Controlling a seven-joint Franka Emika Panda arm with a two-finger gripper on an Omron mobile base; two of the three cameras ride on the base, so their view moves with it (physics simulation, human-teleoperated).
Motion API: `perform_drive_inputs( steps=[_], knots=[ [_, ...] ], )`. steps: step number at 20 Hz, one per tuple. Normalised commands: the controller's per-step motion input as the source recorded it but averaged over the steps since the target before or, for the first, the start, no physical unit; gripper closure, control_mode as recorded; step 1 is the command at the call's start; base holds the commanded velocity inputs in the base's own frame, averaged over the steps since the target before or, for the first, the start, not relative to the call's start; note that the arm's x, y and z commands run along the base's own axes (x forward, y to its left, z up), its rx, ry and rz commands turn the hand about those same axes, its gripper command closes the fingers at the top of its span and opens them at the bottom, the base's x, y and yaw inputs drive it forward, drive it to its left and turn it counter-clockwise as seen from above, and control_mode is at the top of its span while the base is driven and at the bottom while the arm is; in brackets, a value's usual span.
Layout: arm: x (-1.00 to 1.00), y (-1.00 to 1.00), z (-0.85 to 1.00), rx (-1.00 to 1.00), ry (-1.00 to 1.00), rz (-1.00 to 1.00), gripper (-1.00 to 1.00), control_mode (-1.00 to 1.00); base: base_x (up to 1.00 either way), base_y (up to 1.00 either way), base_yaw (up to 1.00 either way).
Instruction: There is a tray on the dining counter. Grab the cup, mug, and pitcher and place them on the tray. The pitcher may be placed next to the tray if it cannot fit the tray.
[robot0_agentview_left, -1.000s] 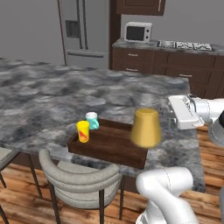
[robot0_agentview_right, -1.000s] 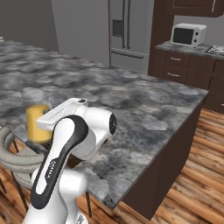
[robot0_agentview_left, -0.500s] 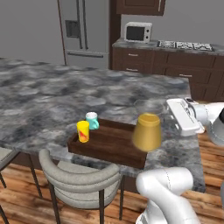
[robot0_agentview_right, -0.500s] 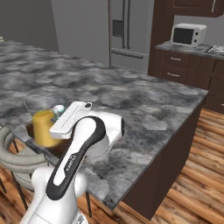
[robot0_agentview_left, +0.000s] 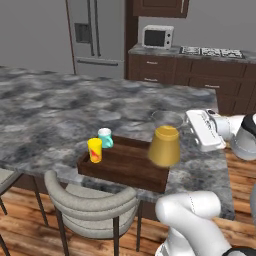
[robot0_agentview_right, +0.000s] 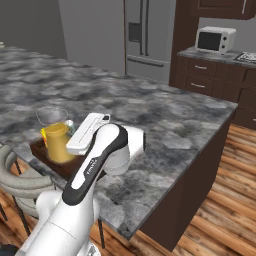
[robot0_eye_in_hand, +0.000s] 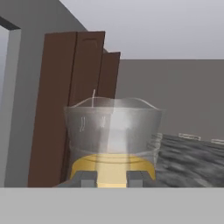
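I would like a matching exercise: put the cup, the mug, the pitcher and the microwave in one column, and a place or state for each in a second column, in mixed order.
Things:
1. cup
2. mug
3. pitcher
4. microwave

Places or states:
A. on the far kitchen counter
B. held by the gripper at the tray's right end
C. teal, on the tray
D. yellow with a red mark, on the tray

Pairs: 1-D, 2-C, 3-B, 4-A
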Motion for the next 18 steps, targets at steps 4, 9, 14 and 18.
perform_drive_inputs(
  steps=[4, 9, 14, 18],
  knots=[
    [0.0, -0.09, -0.43, 0.0, -0.05, 0.0, 1.0, -1.0, 0.0, 0.0, 0.0],
    [0.03, -0.1, -0.19, 0.0, -0.09, 0.0, 1.0, -1.0, 0.0, 0.0, 0.0],
    [0.11, -0.02, -0.2, 0.03, -0.04, 0.0, 1.0, -1.0, 0.0, 0.0, 0.0],
    [0.09, 0.0, -0.28, 0.15, 0.05, 0.0, 1.0, -1.0, 0.0, 0.0, 0.0]
  ],
)
